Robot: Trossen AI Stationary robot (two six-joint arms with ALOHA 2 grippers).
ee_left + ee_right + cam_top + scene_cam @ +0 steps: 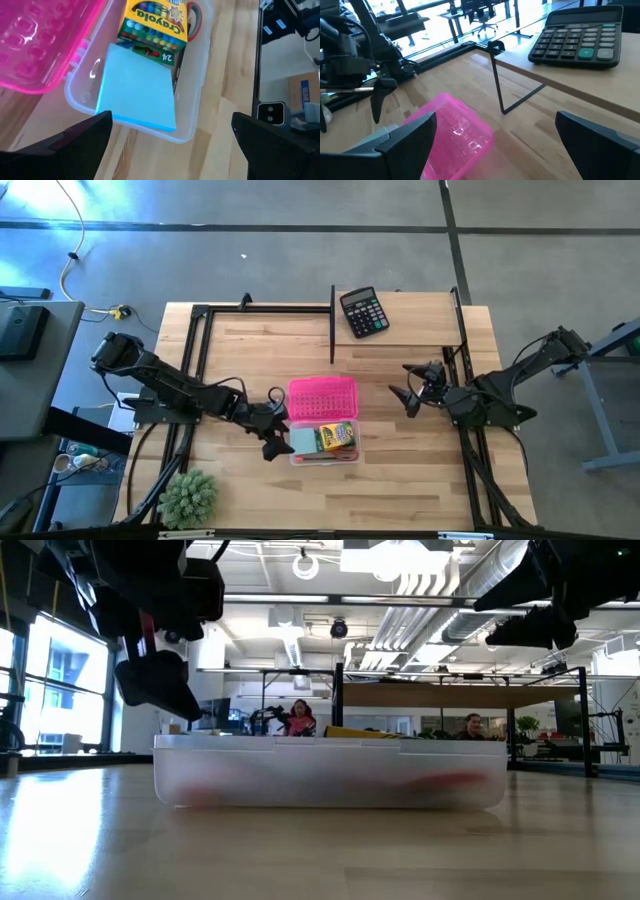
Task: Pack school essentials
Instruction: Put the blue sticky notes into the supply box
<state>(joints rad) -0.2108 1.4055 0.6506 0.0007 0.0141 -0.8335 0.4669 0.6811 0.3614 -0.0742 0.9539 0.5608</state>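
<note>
A clear plastic box (325,443) with its pink lid (322,398) swung open toward the far edge sits at mid-table. Inside lie the light blue notepad (137,82), the yellow-green crayon box (155,27) and a red scissors handle (194,22). The notepad leans one edge on the crayon box. My left gripper (278,425) hovers open above the box's left end, over the notepad, and touches nothing. My right gripper (408,383) is open in the air to the right of the box. A dark, pencil-like stick shows beside the notepad.
A black calculator (363,311) lies near the far edge, beside a thin black metal stand (332,325). A fuzzy green plant (188,497) stands at the near left corner. Bare wood lies between the box and the right arm. People sit in the room behind.
</note>
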